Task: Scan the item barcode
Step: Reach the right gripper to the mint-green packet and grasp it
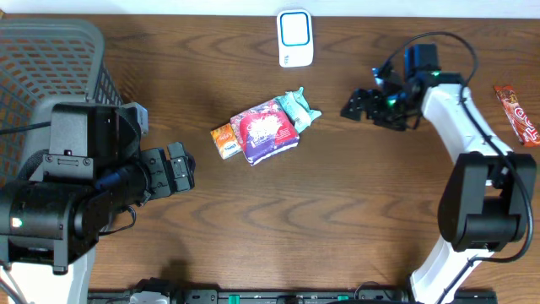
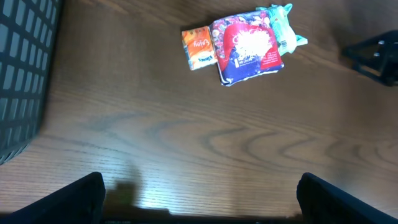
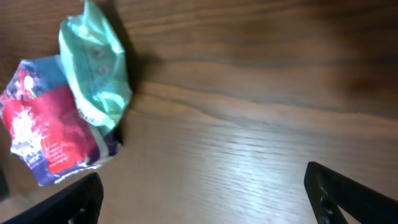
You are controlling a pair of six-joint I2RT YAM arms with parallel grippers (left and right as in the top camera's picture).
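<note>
- Hovering empty, right gripper [image 1: 350, 107] and left gripper [image 1: 189, 167] both stand fingers apart.
- Red packet [image 1: 268, 131] lies ahead of right gripper, mint packet [image 1: 298, 108] overlapping it: double-grab risk.
- Barcode face unseen; scanner [image 1: 295, 38] may miss.

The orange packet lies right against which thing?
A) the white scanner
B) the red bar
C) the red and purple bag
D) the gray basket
C: the orange packet lies edge to edge with the red and purple bag in the pile at mid-table.
</note>
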